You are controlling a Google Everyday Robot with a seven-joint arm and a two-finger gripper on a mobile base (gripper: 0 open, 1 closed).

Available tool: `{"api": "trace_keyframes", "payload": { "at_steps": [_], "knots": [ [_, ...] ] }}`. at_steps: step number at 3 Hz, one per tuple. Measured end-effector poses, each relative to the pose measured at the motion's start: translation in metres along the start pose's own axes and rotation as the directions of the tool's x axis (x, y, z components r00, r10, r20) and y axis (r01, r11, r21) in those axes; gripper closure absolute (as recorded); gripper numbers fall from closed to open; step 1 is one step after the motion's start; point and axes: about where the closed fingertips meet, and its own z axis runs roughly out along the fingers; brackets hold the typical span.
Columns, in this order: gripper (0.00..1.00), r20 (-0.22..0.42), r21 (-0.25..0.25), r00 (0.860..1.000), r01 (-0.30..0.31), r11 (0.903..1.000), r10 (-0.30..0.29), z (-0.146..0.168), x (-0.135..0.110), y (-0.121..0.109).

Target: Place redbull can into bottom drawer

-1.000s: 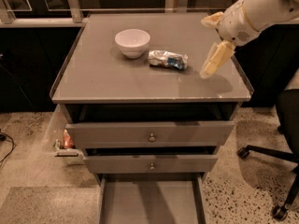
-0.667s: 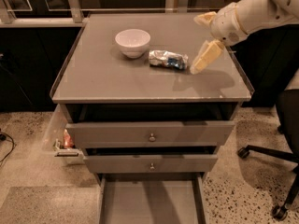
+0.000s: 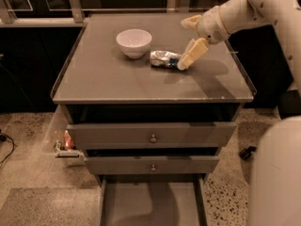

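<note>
grey table, flat top with a low raised rim, dull sheen. redbull can lies on its side on the table top, right of centre, just beside the white bowl. end effector hangs over the table's right half, released, fingers spread wide; the lower finger's tip is at the can's right end, contact cannot be told. bottom drawer is pulled out at the table's foot. speckled floor surrounds the table; dark panels stand behind it.
</note>
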Motion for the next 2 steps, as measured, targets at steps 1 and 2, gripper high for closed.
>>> {"api": "trace_keyframes", "payload": {
  "at_steps": [1, 2],
  "knots": [
    [0.0, -0.025, -0.09, 0.998, -0.062, 0.994, 0.06, 0.031, 0.017, 0.003],
    [0.0, -0.052, -0.146, 0.994, -0.103, 0.9839, 0.096, 0.052, 0.031, 0.012]
  ]
}}
